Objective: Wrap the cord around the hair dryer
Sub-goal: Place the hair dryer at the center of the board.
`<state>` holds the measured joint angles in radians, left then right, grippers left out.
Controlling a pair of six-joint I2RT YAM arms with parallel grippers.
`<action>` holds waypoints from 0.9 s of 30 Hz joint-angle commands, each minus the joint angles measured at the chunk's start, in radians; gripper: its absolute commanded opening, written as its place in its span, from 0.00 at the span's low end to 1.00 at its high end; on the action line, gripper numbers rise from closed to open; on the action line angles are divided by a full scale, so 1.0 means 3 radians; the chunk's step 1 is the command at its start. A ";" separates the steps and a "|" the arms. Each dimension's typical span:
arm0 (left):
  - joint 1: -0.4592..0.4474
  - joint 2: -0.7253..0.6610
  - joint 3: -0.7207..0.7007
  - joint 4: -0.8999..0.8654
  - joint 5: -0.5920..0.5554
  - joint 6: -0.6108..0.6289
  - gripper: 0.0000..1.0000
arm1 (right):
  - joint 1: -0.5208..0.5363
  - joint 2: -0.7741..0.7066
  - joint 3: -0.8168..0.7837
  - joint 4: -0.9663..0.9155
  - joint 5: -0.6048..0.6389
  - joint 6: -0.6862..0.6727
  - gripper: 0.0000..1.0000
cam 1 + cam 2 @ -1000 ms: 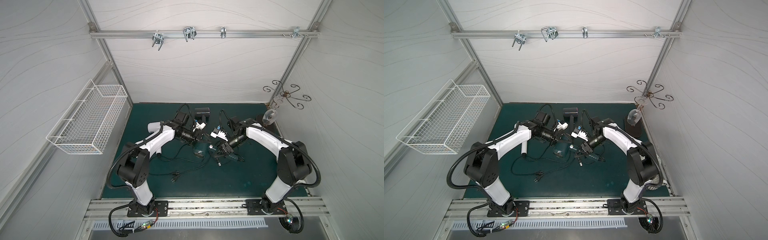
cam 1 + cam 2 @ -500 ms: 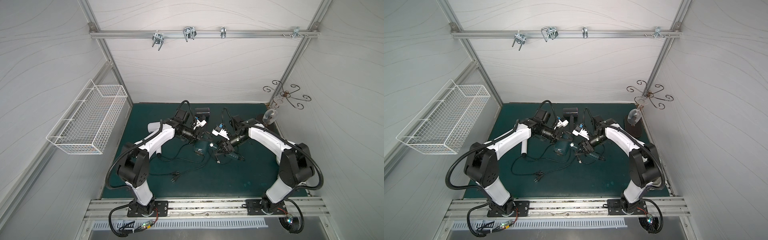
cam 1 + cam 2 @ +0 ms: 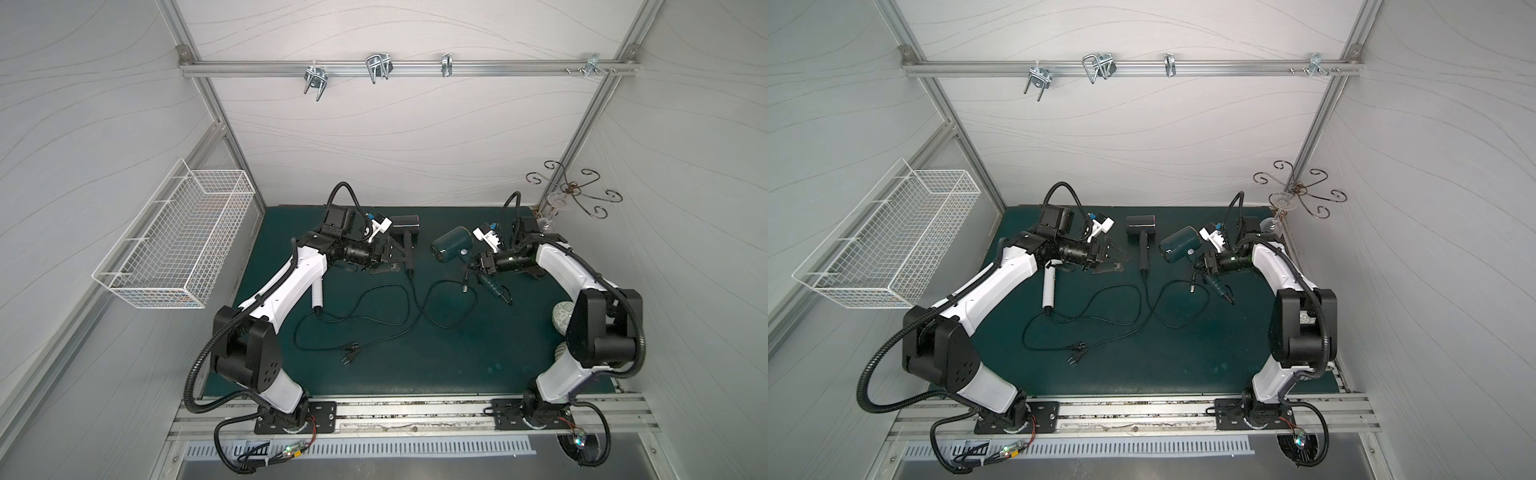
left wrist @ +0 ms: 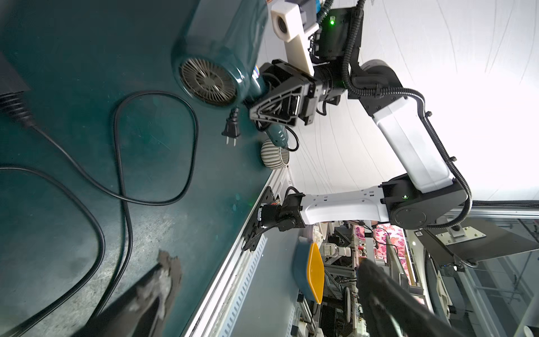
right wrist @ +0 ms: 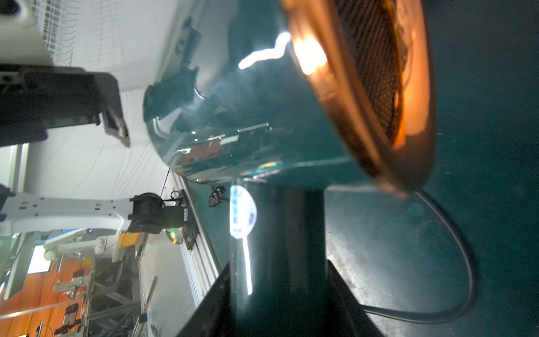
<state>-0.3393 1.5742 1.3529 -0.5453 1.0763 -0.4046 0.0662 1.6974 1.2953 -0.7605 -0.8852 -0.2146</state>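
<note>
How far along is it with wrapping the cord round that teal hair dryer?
Done: the right claw grips the teal hair dryer by its handle. In hand: the left claw hangs open and empty, so nothing is being wound. Left: the teal dryer's cord is already gathered at the handle, its plug loose beside the handle; any turns already on are hard to see.

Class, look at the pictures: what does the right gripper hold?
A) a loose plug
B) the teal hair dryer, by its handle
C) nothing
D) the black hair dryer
B: the right gripper is closed on the handle of the teal hair dryer, as the right wrist view shows.
</note>
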 commanded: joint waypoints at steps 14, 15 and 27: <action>-0.0009 -0.0135 -0.0166 0.0012 -0.0110 0.0081 0.98 | -0.0244 0.1229 0.0745 0.1157 0.0749 0.1420 0.00; -0.0006 -0.0136 -0.0168 -0.0009 -0.0115 0.0100 0.98 | -0.0255 0.1268 0.0771 0.1174 0.0808 0.1448 0.00; -0.0005 -0.0069 -0.0117 -0.0085 -0.0127 0.0170 0.98 | -0.0337 0.1713 0.1015 0.0827 0.1146 0.1431 0.13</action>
<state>-0.3408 1.5581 1.2919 -0.5713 1.0416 -0.3832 -0.0238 2.1803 1.5955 -0.4725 -0.5892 0.2134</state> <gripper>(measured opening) 0.981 0.442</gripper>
